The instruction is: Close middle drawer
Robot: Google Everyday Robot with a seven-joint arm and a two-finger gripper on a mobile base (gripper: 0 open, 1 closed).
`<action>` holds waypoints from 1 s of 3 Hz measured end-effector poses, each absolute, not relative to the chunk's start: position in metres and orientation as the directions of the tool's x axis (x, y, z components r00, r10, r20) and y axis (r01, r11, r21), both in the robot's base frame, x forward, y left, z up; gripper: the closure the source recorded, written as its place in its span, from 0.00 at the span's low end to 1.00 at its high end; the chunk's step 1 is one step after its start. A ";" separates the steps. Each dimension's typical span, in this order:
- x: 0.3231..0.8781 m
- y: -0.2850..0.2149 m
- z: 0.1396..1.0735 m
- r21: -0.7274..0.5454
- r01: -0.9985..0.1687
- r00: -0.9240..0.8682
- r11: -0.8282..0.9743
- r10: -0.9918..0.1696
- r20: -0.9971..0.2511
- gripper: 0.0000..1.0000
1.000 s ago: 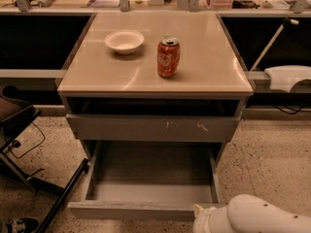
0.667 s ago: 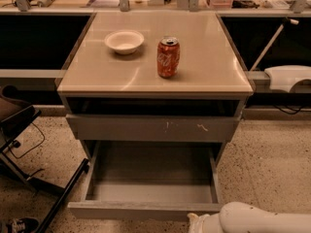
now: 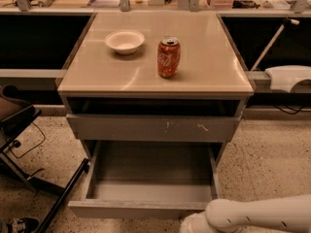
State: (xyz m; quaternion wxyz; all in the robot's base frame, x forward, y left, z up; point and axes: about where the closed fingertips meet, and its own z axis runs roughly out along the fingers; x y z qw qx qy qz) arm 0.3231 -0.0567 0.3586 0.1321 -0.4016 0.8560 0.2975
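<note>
A white bowl (image 3: 125, 41) and a red soda can (image 3: 168, 57) (upright) stand apart on the beige cabinet top (image 3: 209, 62).

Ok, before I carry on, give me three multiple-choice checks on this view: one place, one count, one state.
1. Where is the end effector?
A) top left of view
B) middle of the left edge
C) bottom edge of view, by the right end of the middle drawer's front

2. How many things stand on the cabinet top?
A) one
B) two
C) four

3. The middle drawer is
A) pulled far out and empty
B) shut flush
C) pulled out and full

Answers:
1 C, it sits low, just right of the drawer front.
2 B, only a white bowl and a red can.
3 A, its bare grey floor shows.
</note>
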 end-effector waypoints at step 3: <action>0.422 -0.072 0.419 0.223 -0.796 -0.573 0.563 -0.580 -0.579 0.00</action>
